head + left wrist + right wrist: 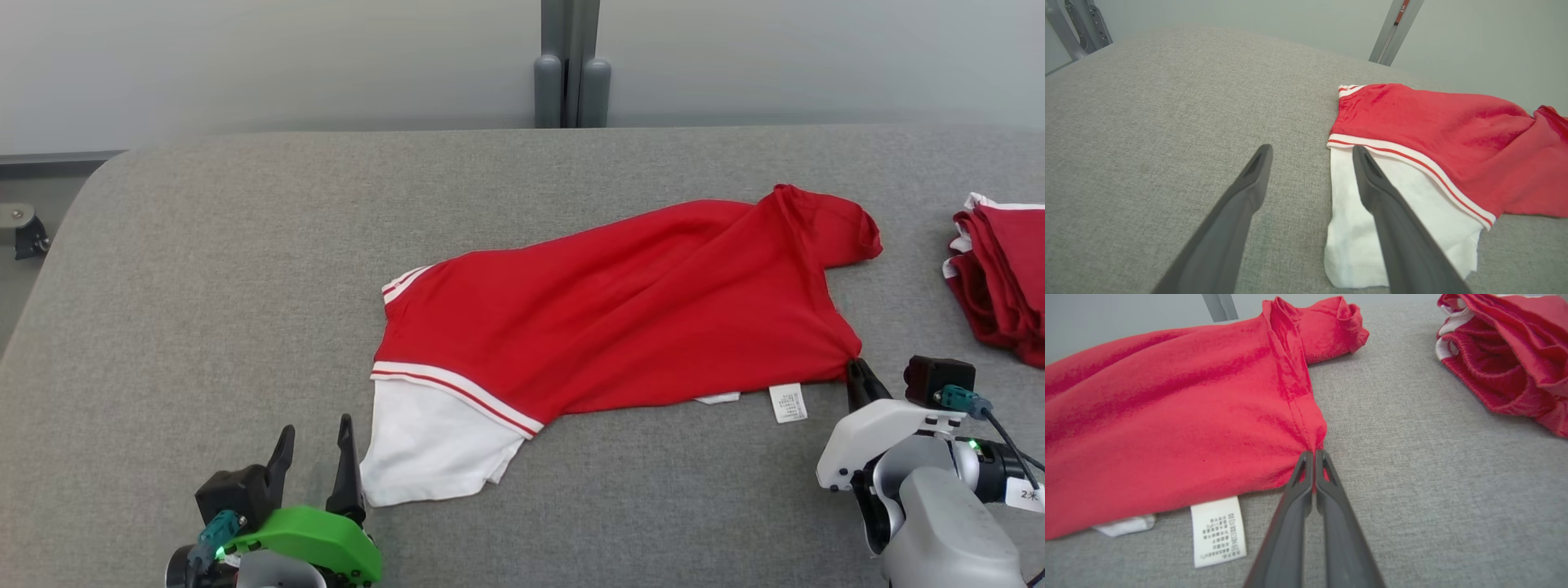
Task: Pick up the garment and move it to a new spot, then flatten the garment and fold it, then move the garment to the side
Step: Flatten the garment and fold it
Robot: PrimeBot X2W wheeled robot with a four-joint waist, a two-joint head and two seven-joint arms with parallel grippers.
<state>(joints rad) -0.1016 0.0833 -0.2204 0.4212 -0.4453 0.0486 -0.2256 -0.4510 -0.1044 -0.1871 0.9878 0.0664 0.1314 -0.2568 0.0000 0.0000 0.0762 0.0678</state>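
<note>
Head view: red garment [620,310] lies mid-table [204,269], its long axis slanting from the white end near the front edge up to a red sleeve toward the far right corner. Right gripper [855,366] reaches in low from the front right, fingers pinched on the garment's near-right corner. Left gripper [317,425] sits low at front left, spread wide and holding nothing, just beside the white end, contact unclear; a red clothes stack [1000,269] at the right edge is cut off.
</note>
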